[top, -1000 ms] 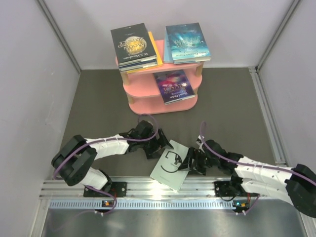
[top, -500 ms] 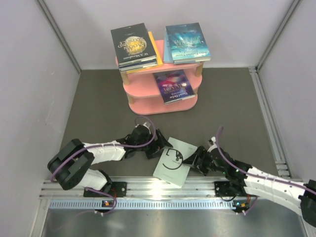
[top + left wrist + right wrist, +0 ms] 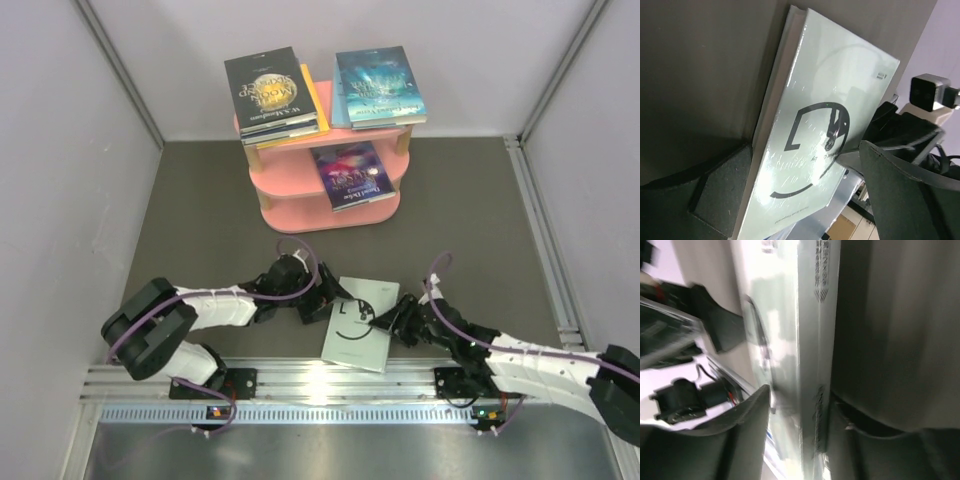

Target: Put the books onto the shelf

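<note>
We note the grey-white book lying between both tools. The right tool straddles its spine, grip undeterminable. The left tool is released.

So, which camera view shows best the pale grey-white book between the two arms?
Left wrist view: the pale grey-white paperback book fills it, its black circle design sharp. The top external view shows it whole but small; the right wrist view, only a blurred edge.

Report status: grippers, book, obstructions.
Left gripper open beside pale book. Right gripper straddles its edge, grip unconfirmed. Book on mat. Nothing between it and shelf.
</note>
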Available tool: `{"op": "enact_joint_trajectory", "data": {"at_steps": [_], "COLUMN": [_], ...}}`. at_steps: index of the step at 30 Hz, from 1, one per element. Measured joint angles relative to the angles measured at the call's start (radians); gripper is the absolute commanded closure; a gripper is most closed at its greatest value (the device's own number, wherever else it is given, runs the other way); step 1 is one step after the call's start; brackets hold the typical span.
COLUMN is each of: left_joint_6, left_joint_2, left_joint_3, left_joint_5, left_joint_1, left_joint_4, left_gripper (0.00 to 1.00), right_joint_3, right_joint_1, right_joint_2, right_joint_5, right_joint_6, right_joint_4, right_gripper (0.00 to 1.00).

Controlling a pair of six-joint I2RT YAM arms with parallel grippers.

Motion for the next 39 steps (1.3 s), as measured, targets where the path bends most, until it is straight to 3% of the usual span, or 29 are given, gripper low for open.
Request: {"op": "enact_joint_trajectory", "data": {"at_steps": [1,4,8,16,22,32,39], "left_joint_6": [-0.001,0.003,0.006,0.023,0.045,-0.043,-0.095], "left_joint_2": [0.005,0.003,-0.018,-0.181,-0.326,-0.414,-0.4], "left_joint_3": [0.003,0.007,0.004,-0.032,-0.082,-0.179,-0.187], "left_joint_5": [0.003,-0.006,-0.026,-0.071,-0.099,-0.065,-0.048], "left_joint_1": [-0.002,0.0,0.0,-0.028,-0.028,-0.028,-0.035], "left_joint_4": [0.002,-0.004,-0.019,-0.214,-0.325,-0.223,-0.107], "left_gripper": [0.05,0.05,0.05,0.04,0.03,0.02,0.02], "right_joint_3": [0.0,0.003,0.061,0.195,0.248,0.264,0.195], "right_joint_1": [0.009,0.029,0.05,0.067,0.052,0.047,0.045], "right_joint_2": [0.055,0.127,0.125,-0.091,-0.188,-0.172,-0.13], "right_joint_5": [-0.016,-0.035,-0.018,0.102,0.154,0.159,0.11], "right_joint_6": [-0.006,0.01,-0.01,-0.082,-0.109,-0.058,0.036], "right_joint_4": [0.027,0.11,0.098,-0.328,-0.489,-0.453,-0.21], "right_gripper": [0.69,0.87,1.0,1.0,1.0,1.0,1.0]}}
